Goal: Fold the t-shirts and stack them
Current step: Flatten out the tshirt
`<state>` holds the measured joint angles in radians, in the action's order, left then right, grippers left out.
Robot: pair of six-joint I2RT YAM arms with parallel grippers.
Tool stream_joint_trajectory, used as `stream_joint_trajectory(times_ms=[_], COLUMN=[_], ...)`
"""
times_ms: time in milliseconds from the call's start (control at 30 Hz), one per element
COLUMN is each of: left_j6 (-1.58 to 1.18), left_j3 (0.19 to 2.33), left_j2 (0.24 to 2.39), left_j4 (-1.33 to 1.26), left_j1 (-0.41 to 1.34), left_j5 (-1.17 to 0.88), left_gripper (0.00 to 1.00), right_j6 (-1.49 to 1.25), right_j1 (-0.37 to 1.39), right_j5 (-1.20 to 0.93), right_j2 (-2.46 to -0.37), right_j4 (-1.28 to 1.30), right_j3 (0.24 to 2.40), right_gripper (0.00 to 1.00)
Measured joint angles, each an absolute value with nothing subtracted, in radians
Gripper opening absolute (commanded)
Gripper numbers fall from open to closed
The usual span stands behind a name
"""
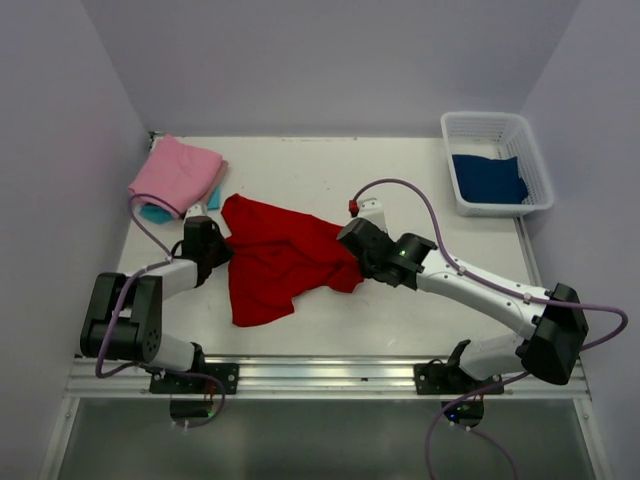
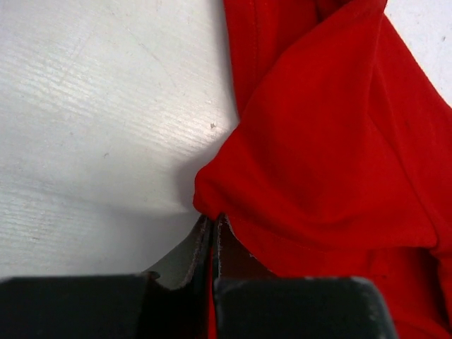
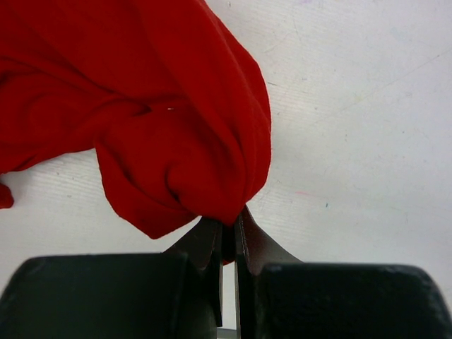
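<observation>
Top view: the red t-shirt point(image 1: 275, 262) lies rumpled mid-tabletop point(image 1: 420, 180), between the left claw point(image 1: 226, 242) and the right claw point(image 1: 348, 262). Left wrist view: the left claw pinches the shirt's edge. Right wrist view: the right claw pinches a bunched fold.

The red shirt point(image 1: 280, 262) lies crumpled and unfolded in the middle of the bench point(image 1: 400, 180), with one flap trailing toward the near edge. My left fingers point(image 2: 203, 247) are closed on a fold at its left edge. My right fingers point(image 3: 205, 244) pinch a bunched wad at its right side. The pink shirt point(image 1: 178, 173) sits folded at the far left corner, on top of a turquoise shirt point(image 1: 155, 212) that peeks out beneath it. The dark blue shirt point(image 1: 488, 179) lies in the basket point(image 1: 484, 117) at the far right.
</observation>
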<state>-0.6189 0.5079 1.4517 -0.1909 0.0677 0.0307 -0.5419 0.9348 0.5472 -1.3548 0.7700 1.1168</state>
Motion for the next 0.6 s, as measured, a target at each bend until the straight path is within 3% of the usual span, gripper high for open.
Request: stream_joint_trajectory(times_ms=[133, 300, 533, 600], left_j6=[-0.617, -0.616, -0.602, -0.598], left_j3=[0.508, 0.568, 0.91, 0.972], left_j2=[1.389, 1.089, 0.797, 0.765], left_j4=[-0.121, 0.068, 0.277, 0.322], left_j1=[0.068, 0.068, 0.073, 0.073], left_j5=[0.012, 0.0, 0.013, 0.013], left_gripper=[0.0, 0.0, 0.0, 0.0], right_j6=[-0.542, -0.543, -0.553, -0.559], right_j1=[0.935, 0.934, 0.922, 0.918], right_j5=[0.548, 0.551, 0.554, 0.554], right_j2=[-1.355, -1.356, -1.402, -1.423], right_j4=[0.77, 0.769, 0.761, 0.759], right_j3=[1.105, 1.097, 1.084, 1.082], right_gripper=[0.0, 0.0, 0.0, 0.23])
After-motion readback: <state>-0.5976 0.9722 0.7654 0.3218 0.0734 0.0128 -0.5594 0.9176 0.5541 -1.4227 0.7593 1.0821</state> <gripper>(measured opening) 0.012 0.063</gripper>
